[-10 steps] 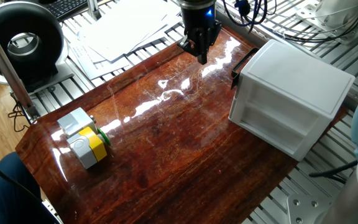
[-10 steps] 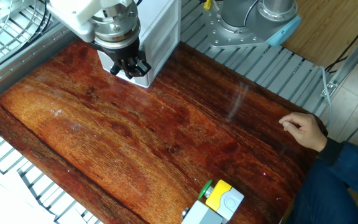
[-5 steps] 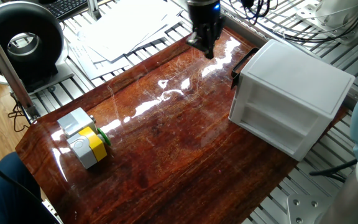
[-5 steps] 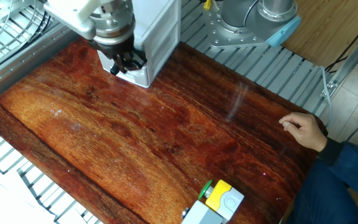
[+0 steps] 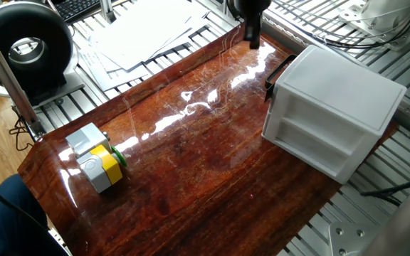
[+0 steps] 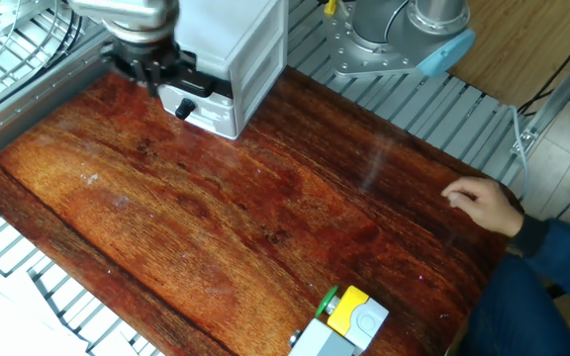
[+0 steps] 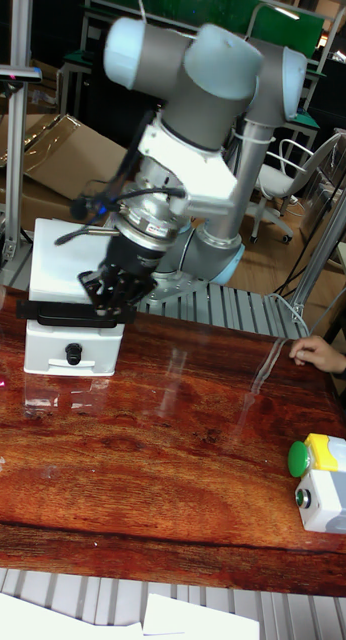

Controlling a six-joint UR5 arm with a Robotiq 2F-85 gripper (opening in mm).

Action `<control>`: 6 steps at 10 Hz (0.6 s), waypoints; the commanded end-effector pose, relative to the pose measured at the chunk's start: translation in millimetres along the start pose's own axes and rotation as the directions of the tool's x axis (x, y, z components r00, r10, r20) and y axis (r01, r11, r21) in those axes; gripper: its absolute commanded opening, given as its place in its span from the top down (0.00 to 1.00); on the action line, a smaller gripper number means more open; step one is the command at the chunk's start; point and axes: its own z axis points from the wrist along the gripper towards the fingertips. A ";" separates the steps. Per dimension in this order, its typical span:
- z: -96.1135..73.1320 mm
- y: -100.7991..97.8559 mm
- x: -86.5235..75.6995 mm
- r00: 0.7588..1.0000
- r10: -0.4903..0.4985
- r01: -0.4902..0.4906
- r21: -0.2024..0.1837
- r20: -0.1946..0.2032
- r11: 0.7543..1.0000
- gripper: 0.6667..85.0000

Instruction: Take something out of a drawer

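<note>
Approach step: the gripper (image 7: 111, 290), finger spread indiscernible, hovered before the white cabinet (image 5: 333, 117) at the table's (image 6: 265, 227) far edge, its drawer (image 7: 71, 352) closed; next, grasp the drawer knob (image 7: 73, 351).

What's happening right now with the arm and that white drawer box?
Gripper by the cabinet's drawer handle, fingers unclear. Drawers shut, nothing out. Grey-and-yellow block far off, not blocking.

Cabinet (image 5: 333, 117) and block (image 5: 97, 158) sit at seemingly opposite table (image 5: 191, 163) ends.
</note>
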 end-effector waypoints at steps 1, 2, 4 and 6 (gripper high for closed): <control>-0.2 -11.2 -24.5 0.888 -0.442 0.436 0.078 0.125 0.897 0.81; 5.8 -1.3 -30.0 0.848 -0.510 0.507 0.057 0.147 0.860 0.59; 13.1 3.9 -17.1 0.795 -0.595 0.594 0.046 0.122 0.803 0.60; 17.4 3.8 9.2 0.768 -0.636 0.634 0.050 0.075 0.772 0.83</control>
